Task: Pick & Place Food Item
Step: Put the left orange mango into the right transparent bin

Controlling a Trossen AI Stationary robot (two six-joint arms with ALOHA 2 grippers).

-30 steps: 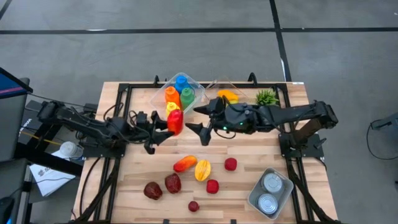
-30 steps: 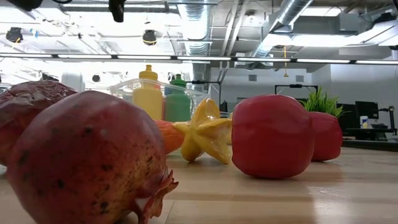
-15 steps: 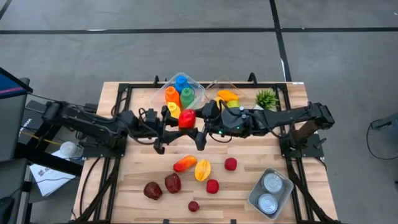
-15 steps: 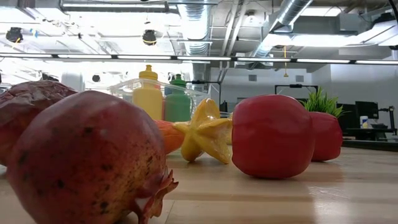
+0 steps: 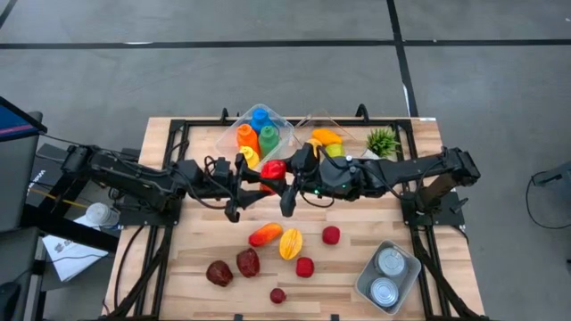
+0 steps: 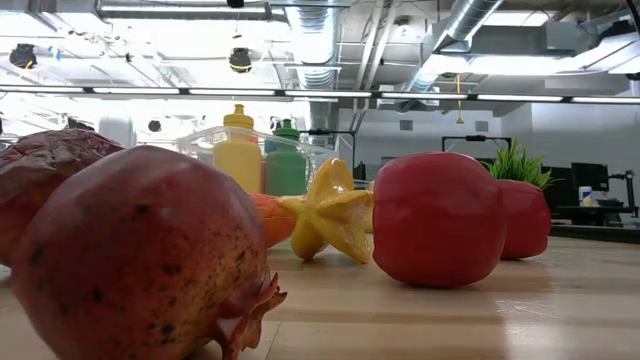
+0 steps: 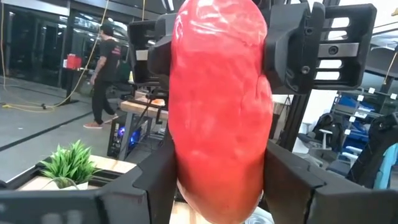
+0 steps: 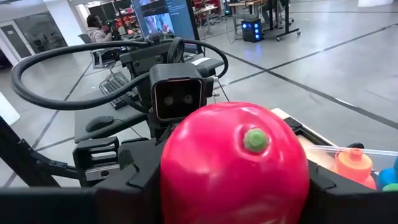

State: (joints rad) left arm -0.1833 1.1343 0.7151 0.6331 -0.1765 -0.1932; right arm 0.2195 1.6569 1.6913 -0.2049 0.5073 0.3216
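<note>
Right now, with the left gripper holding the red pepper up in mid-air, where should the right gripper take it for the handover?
Take the red pepper at its rounded stem end, with the right gripper coming in level from the side opposite the left gripper. The left fingers already clamp its long flanks, while the end with the green stem faces the right wrist camera and is already between the right fingers.

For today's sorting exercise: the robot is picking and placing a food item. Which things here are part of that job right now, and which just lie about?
In the job:
red pepper
left gripper
right gripper

Lying about:
starfruit
pomegranates
squeeze bottles
cans
plant
</note>
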